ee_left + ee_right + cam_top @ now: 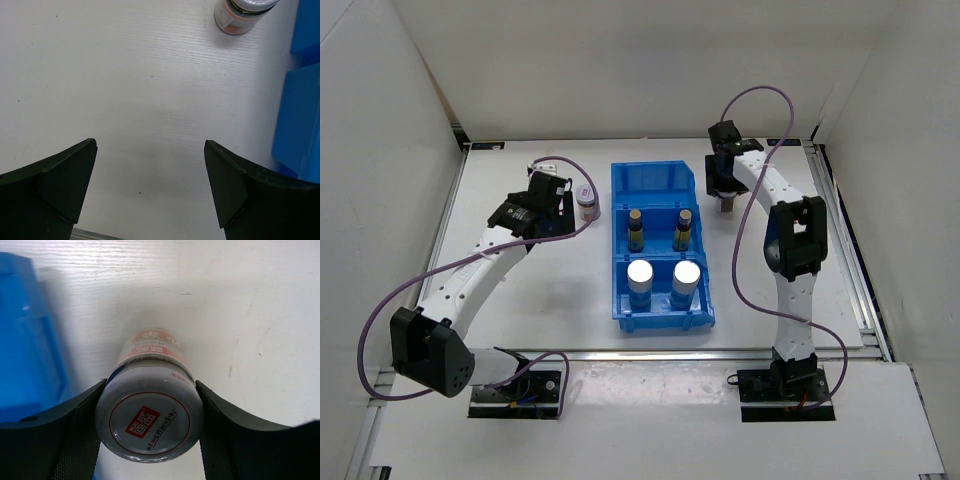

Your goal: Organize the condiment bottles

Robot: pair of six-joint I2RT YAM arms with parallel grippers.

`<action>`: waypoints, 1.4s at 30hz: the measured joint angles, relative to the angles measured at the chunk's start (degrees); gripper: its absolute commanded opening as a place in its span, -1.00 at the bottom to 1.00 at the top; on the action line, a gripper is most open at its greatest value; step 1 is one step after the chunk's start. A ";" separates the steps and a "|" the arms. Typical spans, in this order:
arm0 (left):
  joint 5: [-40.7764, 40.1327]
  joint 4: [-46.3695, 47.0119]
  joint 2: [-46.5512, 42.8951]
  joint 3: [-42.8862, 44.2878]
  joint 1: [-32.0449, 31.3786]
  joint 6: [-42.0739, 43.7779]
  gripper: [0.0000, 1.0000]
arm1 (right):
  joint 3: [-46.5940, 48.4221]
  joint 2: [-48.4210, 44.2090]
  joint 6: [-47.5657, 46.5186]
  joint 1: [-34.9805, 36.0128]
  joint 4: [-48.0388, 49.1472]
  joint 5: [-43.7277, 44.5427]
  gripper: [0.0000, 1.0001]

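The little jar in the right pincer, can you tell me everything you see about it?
The jar is small and squat, with a pale grey lid bearing a red ring and a red stamp with writing. The lid looks like plastic. Below it runs an orange-pink label. It is held up over the white table, right of the blue bin, not touching it. The right pincer's fingers press the lid from both sides.

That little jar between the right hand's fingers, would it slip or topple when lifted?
Probably stiff: the jar looks hard, showing no dent between the right hand's fingers. Its smooth, rounded lid might slip a little. Squat and held up off the table, it seems unlikely to tip.
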 measured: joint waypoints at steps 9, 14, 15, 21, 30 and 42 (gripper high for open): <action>0.90 0.00 1.84 0.07 0.00 0.00 0.98 | 5.35 -9.64 -1.75 8.85 0.83 2.36 -0.99; 1.27 0.00 3.23 0.13 0.00 0.00 0.98 | 11.69 -6.51 -3.89 10.23 2.10 -5.42 -0.99; 1.27 0.00 3.23 0.15 0.00 0.00 0.98 | 12.31 -5.51 -4.28 10.23 2.43 -6.93 -0.99; 1.25 0.02 3.23 0.17 0.00 0.39 0.98 | 13.29 1.44 -6.01 10.23 2.05 -11.91 -0.99; 1.25 0.00 3.30 0.17 0.00 0.63 0.98 | 14.14 8.59 -7.80 10.23 0.90 -14.14 -0.90; 1.25 0.00 4.79 0.22 0.00 0.66 0.98 | 15.54 11.30 -8.35 10.23 1.81 -15.61 0.38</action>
